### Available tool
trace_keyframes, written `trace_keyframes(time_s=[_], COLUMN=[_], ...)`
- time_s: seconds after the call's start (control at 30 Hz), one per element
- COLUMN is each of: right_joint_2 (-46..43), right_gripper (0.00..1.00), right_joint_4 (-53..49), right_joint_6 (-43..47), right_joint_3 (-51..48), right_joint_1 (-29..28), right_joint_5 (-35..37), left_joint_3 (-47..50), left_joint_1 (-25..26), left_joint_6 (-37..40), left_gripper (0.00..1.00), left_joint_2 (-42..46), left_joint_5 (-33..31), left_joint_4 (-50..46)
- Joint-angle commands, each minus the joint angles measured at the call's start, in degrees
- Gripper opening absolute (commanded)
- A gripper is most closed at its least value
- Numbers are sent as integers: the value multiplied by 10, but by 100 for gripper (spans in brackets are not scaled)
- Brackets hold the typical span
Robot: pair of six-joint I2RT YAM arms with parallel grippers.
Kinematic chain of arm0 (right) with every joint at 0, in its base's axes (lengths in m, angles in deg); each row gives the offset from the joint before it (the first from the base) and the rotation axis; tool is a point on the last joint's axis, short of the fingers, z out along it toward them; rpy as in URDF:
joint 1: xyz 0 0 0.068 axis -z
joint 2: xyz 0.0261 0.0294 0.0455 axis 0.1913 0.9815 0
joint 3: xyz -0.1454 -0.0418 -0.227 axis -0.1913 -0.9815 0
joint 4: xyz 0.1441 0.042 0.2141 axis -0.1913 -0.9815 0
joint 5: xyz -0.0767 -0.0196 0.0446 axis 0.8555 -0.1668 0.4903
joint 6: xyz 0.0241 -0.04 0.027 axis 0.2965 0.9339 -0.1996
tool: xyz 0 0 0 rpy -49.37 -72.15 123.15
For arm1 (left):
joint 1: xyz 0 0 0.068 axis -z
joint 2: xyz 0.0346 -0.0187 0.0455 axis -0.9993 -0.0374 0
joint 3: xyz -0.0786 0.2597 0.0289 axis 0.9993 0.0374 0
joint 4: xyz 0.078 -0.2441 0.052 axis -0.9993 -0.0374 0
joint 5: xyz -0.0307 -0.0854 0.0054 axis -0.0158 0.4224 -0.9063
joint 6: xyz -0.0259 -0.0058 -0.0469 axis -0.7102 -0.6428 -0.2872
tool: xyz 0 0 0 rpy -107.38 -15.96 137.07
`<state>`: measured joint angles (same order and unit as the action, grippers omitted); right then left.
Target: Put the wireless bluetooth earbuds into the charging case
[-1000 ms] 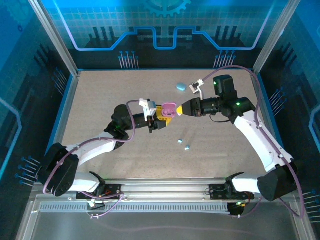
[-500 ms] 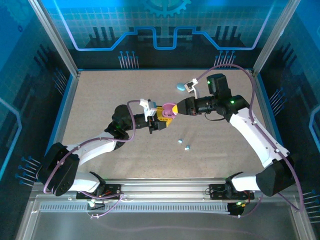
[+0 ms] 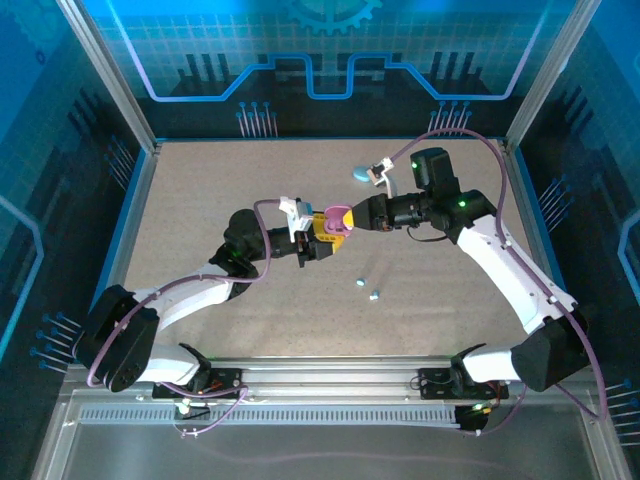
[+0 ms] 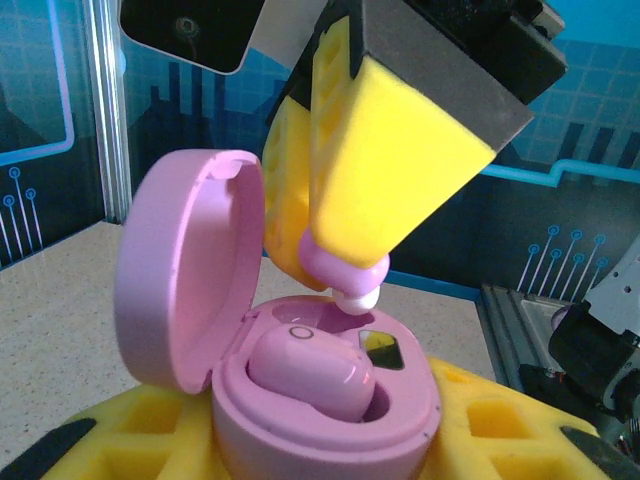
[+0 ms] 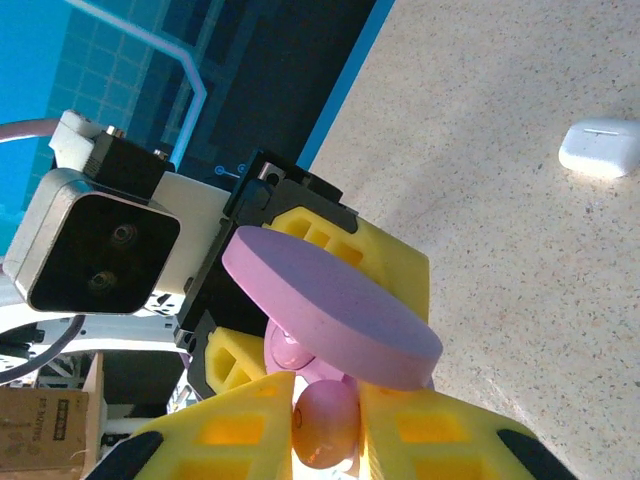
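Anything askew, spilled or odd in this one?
Nothing damaged. Two light blue earbuds lie loose on the table, well away from the light blue case. The right claw holds a pink earbud over the open pink case in the left claw.

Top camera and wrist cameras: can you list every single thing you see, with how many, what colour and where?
pink case: 1, pink, lid open, held up off the table by the left gripper
seated earbud: 1, pink, lying in one socket of the pink case
held earbud: 1, pink with a white tip, just above the case's empty socket
loose earbuds: 2, light blue, on the table nearer the arm bases than the pink case
blue case: 1, light blue, on the table beyond the right gripper
table: 1, speckled tan
left gripper: 1, yellow fingers, clamped on the pink case
right gripper: 1, yellow fingers, pinching the held earbud
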<state>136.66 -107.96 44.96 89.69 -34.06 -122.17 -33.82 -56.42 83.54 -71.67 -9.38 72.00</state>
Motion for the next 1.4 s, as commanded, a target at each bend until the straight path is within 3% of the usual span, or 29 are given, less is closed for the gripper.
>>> trace_keyframes(time_s=[0.0,0.6,1.37], right_joint_2=[11,8,0], right_gripper=[22,22,34], right_joint_4=[17,50,-32], right_joint_6=[-1,-24,20], right_joint_3=[16,15,41], right_joint_1=[-12,-29,-38], right_joint_5=[14,56,137], left_joint_3=[-22,-24,-24], left_joint_1=[4,5,5], left_joint_6=[-4,-2,-1], left_gripper=[32,32,32], left_joint_2=[-2,-6,-1], left_joint_5=[28,32,23], left_joint_4=[35,35,41])
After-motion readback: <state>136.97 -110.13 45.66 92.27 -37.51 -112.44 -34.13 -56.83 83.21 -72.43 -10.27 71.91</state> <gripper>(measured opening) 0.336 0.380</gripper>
